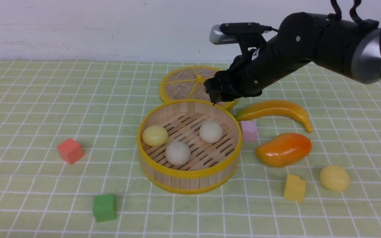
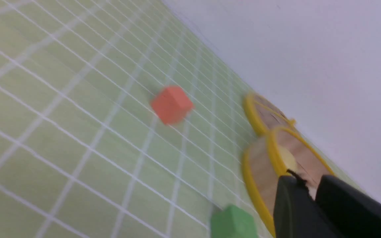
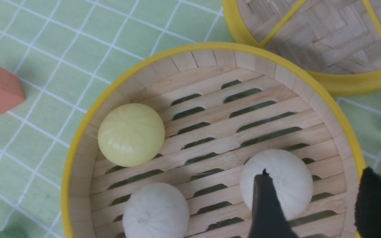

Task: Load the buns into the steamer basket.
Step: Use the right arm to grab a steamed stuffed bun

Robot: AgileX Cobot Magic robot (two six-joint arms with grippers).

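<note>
- Roughly at the middle of the worktop (image 1: 28, 99), the steamer basket (image 1: 189, 181) stood upright, with three buns on its slatted floor.
- A pale yellow bun (image 1: 154, 135) lay against the basket's left wall. A nearer off-white bun (image 1: 177, 153) sat toward the front wall and a farther off-white bun (image 1: 210, 132) lay right of centre. None of the three touched another.
- The outside bun (image 1: 334, 178), also pale yellow, lay toward the worktop's front right corner, near a yellow cube (image 1: 294, 187).
- The right gripper (image 3: 316, 175) hung above the basket's far rim, jaws spread wide with nothing between them.
- The left gripper (image 2: 306, 180) showed only in its own blurred wrist view, jaws narrowly apart and nothing seen between them.
- A woven lid (image 1: 184, 86) lay flat just behind the basket, and a pink cube (image 1: 248, 130) sat just beside its right wall.
- A banana (image 1: 276, 110) and a mango (image 1: 283, 149) lay to the right.
- A red cube (image 1: 70, 150) and a green cube (image 1: 104, 207) sat to the left, well apart.
</note>
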